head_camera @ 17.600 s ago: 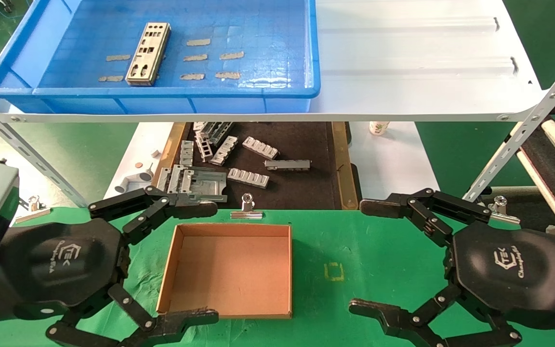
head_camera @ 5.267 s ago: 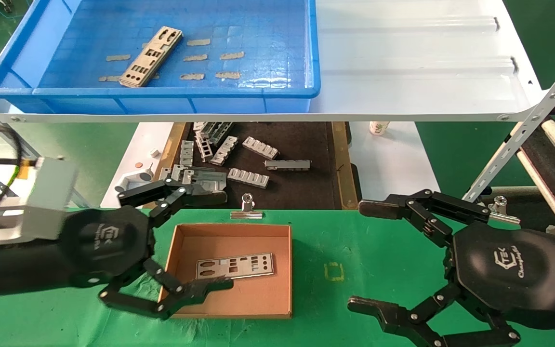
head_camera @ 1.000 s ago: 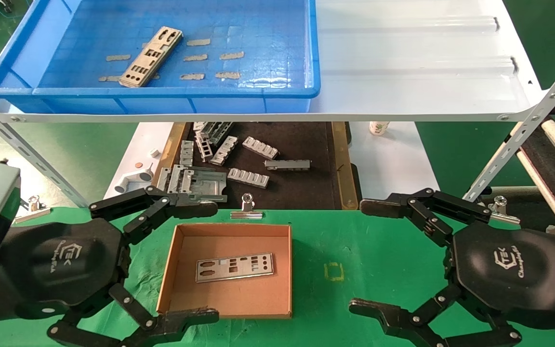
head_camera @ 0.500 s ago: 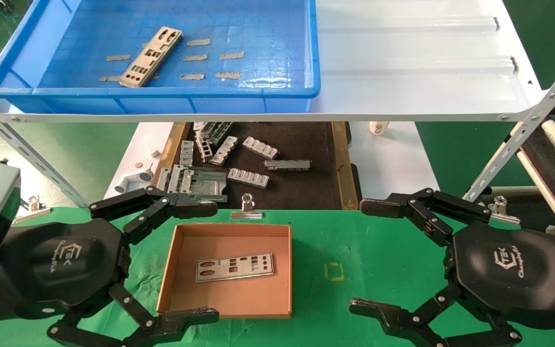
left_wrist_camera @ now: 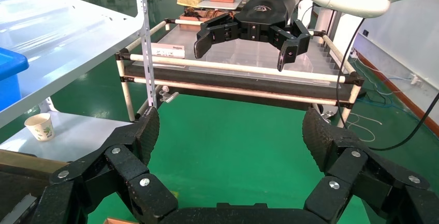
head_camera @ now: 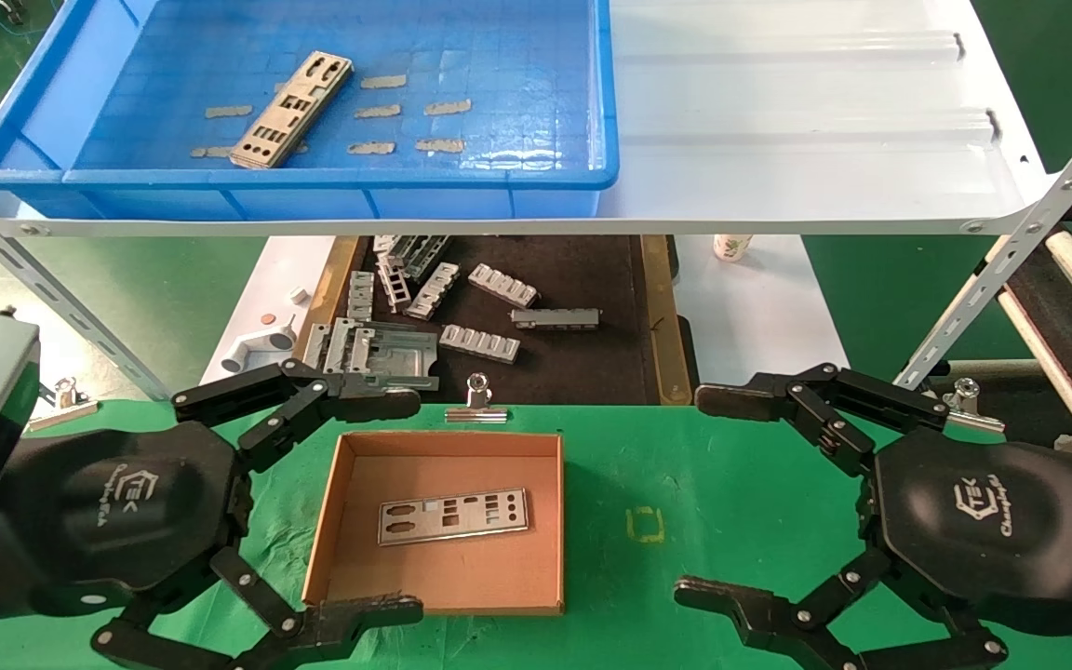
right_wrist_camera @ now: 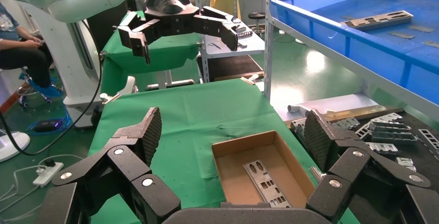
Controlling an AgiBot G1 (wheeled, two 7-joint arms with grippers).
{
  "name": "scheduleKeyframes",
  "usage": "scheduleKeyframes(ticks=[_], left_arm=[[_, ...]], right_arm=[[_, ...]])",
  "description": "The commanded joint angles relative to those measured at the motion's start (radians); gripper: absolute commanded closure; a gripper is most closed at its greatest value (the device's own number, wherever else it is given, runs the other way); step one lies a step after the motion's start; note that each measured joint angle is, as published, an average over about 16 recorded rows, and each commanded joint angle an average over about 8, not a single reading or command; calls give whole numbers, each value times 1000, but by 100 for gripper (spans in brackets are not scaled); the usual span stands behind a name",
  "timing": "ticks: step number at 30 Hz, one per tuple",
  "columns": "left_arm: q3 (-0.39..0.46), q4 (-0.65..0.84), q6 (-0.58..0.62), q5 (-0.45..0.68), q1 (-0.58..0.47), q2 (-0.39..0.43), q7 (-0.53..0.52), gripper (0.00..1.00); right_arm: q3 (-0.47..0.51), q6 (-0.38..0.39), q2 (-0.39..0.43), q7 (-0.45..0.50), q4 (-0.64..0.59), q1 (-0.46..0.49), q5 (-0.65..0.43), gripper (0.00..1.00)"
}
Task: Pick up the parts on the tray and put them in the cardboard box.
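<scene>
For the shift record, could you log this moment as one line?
left gripper: open, beside cardboard box | right gripper: open, parked | plates: one boxed, one in tray

Glossy blue plastic tray [head_camera: 24,102], matt brown cardboard box [head_camera: 508,582], shiny perforated metal parts [head_camera: 453,515].

Dark brown-rimmed tray [head_camera: 657,316] on lower white surface [head_camera: 750,307], holding scattered grey ribbed brackets [head_camera: 480,342]. Paper cup [head_camera: 731,247] just right of it. Binder clip [head_camera: 477,402] at green mat [head_camera: 722,493] far edge. Beige tape scraps [head_camera: 371,148]. White shelf [head_camera: 797,121].
</scene>
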Motion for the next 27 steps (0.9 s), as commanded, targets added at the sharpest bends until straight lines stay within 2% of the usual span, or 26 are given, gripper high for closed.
scheduleKeyframes(ticks=[1, 27], left_arm=[[0, 0, 0, 0, 0, 0, 0, 0], [0, 0, 0, 0, 0, 0, 0, 0]], right_arm=[[0, 0, 0, 0, 0, 0, 0, 0], [0, 0, 0, 0, 0, 0, 0, 0]])
